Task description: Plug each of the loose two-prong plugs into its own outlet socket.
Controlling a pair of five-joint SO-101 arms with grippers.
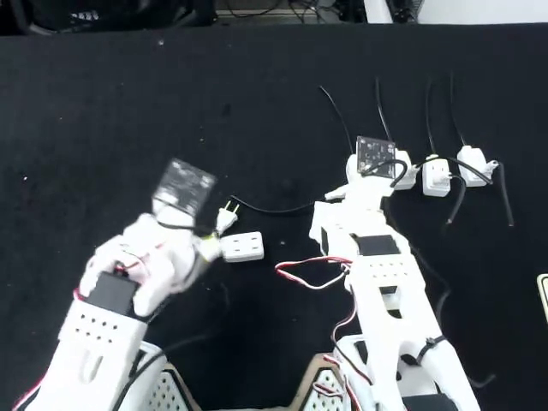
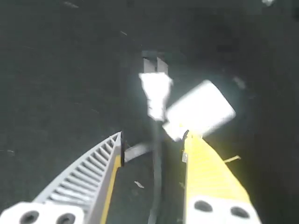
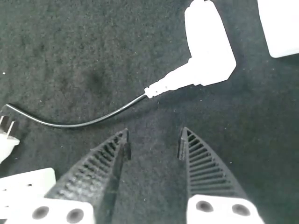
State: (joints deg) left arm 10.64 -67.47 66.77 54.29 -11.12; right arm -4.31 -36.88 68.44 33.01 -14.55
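Where the high view looks down on the black bench (image 1: pixel 103 103), the plug (image 1: pixel 226 218) lies just ahead of the left jaws. It is small and white with a tapered body, and its two flat metal prongs point away from that arm. A white socket (image 1: pixel 242 247) sits just beside it, slightly nearer the arm bases. A black lead (image 1: pixel 265 208) curves from close by the prongs toward the right arm; I cannot tell whether lead and plug join.

The left wrist view adds what the high view hides: a black cable (image 2: pixel 156 177) leaves the plug's rear and runs back through the gap of the left jaws, one grey, one yellow. These jaws are moderately open and grip nothing. The cable lies free in the gap and the plug lies beyond the tips. The yellow tip meets the socket's near corner, but contact cannot be resolved.

In the right wrist view the right jaws, both black, are about half open over bare bench with nothing between them. The lead ends in a white angled connector (image 3: pixel 208 46), ahead of the tips and apart from them. Plug and socket lie well off toward the left arm.
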